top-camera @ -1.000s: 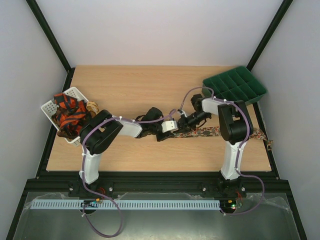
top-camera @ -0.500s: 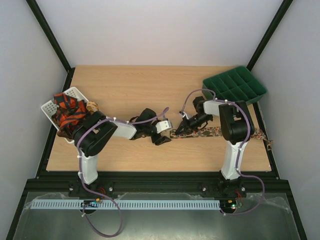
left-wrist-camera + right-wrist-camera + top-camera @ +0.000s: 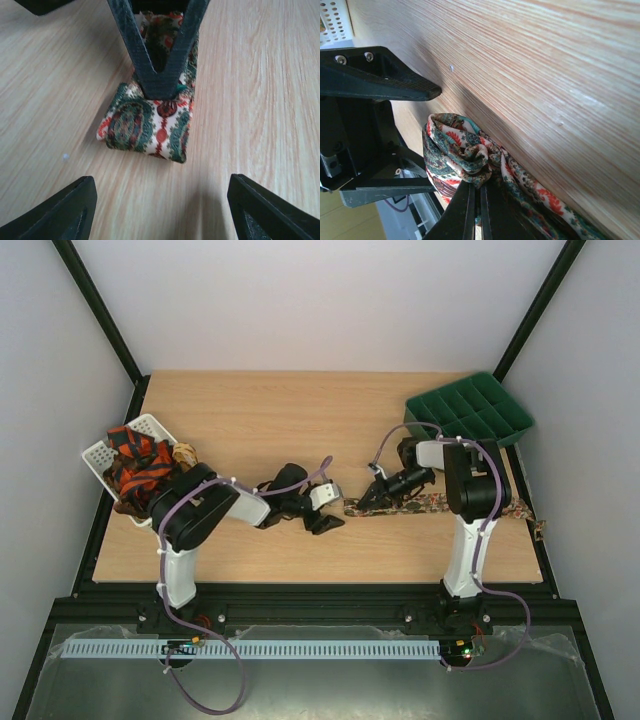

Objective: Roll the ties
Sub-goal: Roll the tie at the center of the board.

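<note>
Worktop (image 3: 300, 410): pale wood board with black frame rails along its left, right and near edges.
Tie (image 3: 440, 504): green, red and cream pattern. It lies flat in a strip across the right half of the worktop and passes under the right arm. Its far end hangs past the right edge.
Roll (image 3: 147, 125): the tie's left end, curled into a small loose bundle on the wood near the middle of the worktop.
Right tool (image 3: 372, 498): fingers together, clamped on the top of the roll. In the left wrist view they meet in a V on the fabric.
Left tool (image 3: 328, 522): fingers wide apart, holding nothing. It sits low over the wood just left of the roll and does not touch it; bare wood shows between its fingertips and the fabric.
Basket (image 3: 95, 455): white and perforated, at the left edge, partly overhanging it.
Other ties (image 3: 140, 465): red-orange and black, heaped in the basket.
Tray (image 3: 470, 410): green with compartments, at the far right corner, one corner past the right edge.
Open room: a broad stretch of bare wood spans the far middle between basket and tray. A narrower bare strip runs along the near edge in front of both arm bases.
</note>
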Controlling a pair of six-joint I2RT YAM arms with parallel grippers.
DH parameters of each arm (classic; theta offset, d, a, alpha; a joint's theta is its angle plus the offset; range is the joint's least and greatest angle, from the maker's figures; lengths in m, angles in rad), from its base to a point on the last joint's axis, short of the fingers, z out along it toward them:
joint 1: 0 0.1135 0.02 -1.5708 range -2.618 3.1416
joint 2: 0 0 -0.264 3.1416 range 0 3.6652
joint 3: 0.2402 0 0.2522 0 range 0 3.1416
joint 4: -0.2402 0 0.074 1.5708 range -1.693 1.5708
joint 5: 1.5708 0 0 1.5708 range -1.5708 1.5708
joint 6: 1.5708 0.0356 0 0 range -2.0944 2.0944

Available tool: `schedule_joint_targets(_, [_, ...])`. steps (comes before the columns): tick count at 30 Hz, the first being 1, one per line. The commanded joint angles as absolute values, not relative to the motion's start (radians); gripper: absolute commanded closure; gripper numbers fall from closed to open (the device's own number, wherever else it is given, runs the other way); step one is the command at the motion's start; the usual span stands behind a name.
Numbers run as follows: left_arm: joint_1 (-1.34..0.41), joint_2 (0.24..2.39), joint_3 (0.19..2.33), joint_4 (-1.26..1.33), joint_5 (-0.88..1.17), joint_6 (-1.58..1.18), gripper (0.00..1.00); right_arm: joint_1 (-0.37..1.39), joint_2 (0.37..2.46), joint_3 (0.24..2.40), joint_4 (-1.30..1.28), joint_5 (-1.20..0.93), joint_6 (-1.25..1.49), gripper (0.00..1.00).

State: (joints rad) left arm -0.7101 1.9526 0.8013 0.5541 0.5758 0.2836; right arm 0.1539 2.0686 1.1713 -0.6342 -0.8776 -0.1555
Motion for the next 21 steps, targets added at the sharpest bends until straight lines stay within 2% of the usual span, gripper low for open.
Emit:
schedule_joint_targets(1, [-0.718,2.017,0.833,0.681,0.591,0.267,0.25,0.145,2.156,1.148,-0.673,-0.684,-0.188,0.99])
schedule_joint_targets(5, [-0.74,2.083,0.857,0.748,0.58,0.269,0.25,0.146,2.152,1.142,-0.66,-0.676,-0.172,0.99])
schedule_joint_targets(9, [-0.754,2.125,0.865,0.759,0.584,0.295,0.31,0.16,2.154,1.15,-0.649,-0.671,-0.172,0.99])
schedule_joint_targets(12, [-0.746,2.105,0.833,0.741,0.571,0.328,0.38,0.197,2.165,1.176,-0.646,-0.68,-0.179,0.99])
schedule_joint_targets(16, [-0.733,2.031,0.762,0.677,0.559,0.376,0.57,0.244,2.19,1.219,-0.63,-0.708,-0.16,0.99])
schedule_joint_targets(18, [-0.732,1.997,0.729,0.643,0.543,0.388,0.63,0.255,2.197,1.241,-0.632,-0.726,-0.154,0.99])
schedule_joint_targets(20, [-0.732,1.976,0.717,0.612,0.524,0.393,0.67,0.254,2.192,1.265,-0.655,-0.738,-0.156,0.96])
schedule_joint_targets(21, [-0.733,1.971,0.715,0.598,0.512,0.392,0.68,0.255,2.183,1.275,-0.673,-0.743,-0.158,0.91])
